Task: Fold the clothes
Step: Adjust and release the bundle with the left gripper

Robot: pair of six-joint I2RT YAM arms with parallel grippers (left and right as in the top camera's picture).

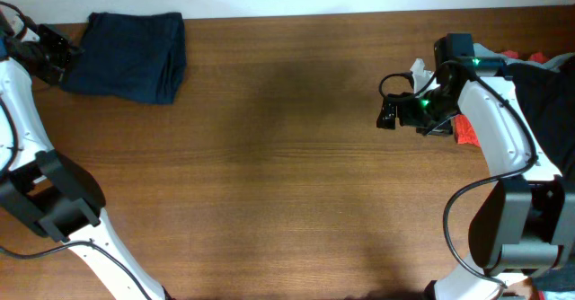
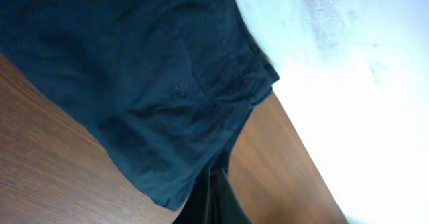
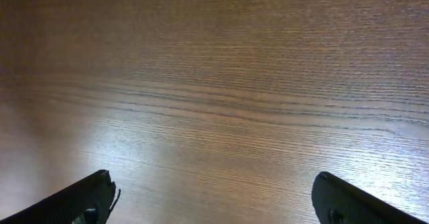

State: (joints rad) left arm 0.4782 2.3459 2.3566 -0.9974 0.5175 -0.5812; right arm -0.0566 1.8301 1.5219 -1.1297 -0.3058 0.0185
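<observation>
Navy shorts (image 1: 130,56) lie folded flat at the far left corner of the table (image 1: 269,174). Left gripper (image 1: 61,56) is well above their left edge, jaws pressed together. The wrist view catches only the fingers (image 2: 226,209) at the frame bottom, so can't tell if any cloth is pinched. Right gripper (image 1: 388,113) is spread wide over bare wood, holding nothing. Clothes pile (image 1: 548,102) at the right edge is black plus a red scrap, mostly behind the right arm (image 1: 503,129) and cut off by the frame.

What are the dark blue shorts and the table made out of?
The shorts look like soft woven cloth, maybe cotton: matte, wrinkled, with stitched seams. The table looks like wood or wood-look laminate: brown grain lines, slightly shiny.
</observation>
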